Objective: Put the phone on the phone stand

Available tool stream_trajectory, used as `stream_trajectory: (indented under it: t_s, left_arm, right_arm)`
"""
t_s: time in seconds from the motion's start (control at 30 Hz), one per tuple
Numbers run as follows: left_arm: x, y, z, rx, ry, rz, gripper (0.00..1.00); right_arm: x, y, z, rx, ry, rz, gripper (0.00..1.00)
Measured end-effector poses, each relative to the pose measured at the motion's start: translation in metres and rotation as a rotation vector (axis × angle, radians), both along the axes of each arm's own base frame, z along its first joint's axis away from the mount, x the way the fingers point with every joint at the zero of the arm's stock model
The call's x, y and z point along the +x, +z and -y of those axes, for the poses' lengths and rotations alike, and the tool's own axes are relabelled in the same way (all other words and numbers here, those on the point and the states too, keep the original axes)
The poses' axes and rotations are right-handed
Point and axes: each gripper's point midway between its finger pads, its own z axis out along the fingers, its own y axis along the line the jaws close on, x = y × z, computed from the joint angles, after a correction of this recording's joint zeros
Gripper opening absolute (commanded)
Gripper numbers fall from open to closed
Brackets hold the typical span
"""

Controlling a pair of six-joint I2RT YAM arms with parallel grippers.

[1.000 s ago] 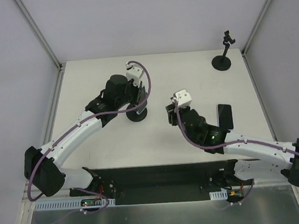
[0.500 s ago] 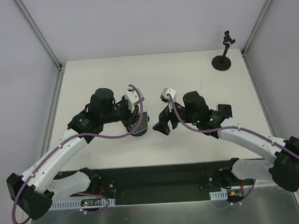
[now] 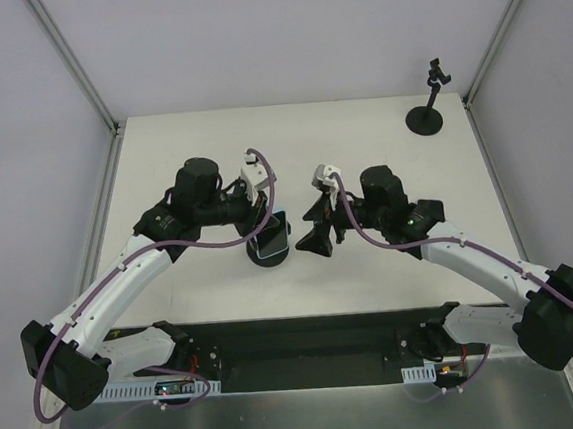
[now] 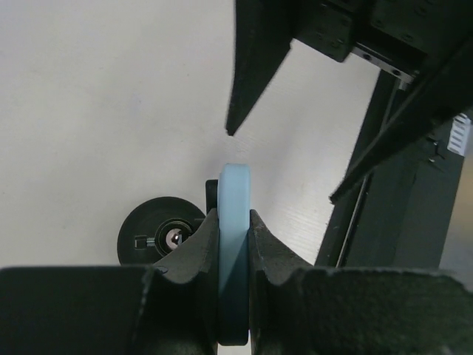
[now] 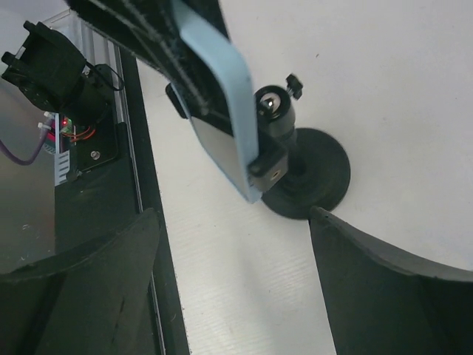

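Phone [image 4: 236,188] pinched edge-on between the clenched left gripper [image 4: 234,218] fingers, bottom edge touching the cradle of the phone stand [image 4: 159,235] just below the fingertips. Right gripper [image 5: 233,214] spread wide, holding nothing, just right of the phone, fingers pointed toward it and the stand.

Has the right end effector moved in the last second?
Yes. The right end effector shifted left, farther from the corner stand.

Pale blue phone [image 4: 235,229] with dark glossy screen, black stand [image 5: 318,177], white arms [image 3: 131,273] with black joints, purple cables [image 5: 22,157], off-white table [image 3: 360,138], pale grey walls [image 3: 301,33], black plate [image 3: 308,348].
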Motion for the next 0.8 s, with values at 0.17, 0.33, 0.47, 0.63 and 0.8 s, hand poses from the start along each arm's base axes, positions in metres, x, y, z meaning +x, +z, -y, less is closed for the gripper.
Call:
stream_trajectory:
  t_s: [0.17,0.33,0.47,0.63,0.8]
  left_arm:
    - [-0.028,0.002,0.008,-0.043,-0.144,-0.06,0.0]
    - [-0.049,0.004,0.011,-0.073,-0.232,-0.119,0.0]
    - [-0.051,0.003,0.012,-0.076,-0.246,-0.126,0.0]
    - [-0.05,0.002,0.014,-0.08,-0.256,-0.131,0.0]
    - [-0.05,0.003,0.015,-0.086,-0.268,-0.123,0.0]
  right_arm:
    - [0.009,-0.002,-0.001,0.037,0.019,-0.007,0.82]
    - [-0.001,-0.012,-0.009,0.059,0.099,-0.06,0.79]
    - [-0.007,-0.017,-0.015,0.085,0.15,-0.098,0.75]
    - [-0.012,-0.026,-0.018,0.1,0.178,-0.129,0.81]
    - [-0.019,-0.041,-0.014,0.086,0.172,-0.168,0.79]
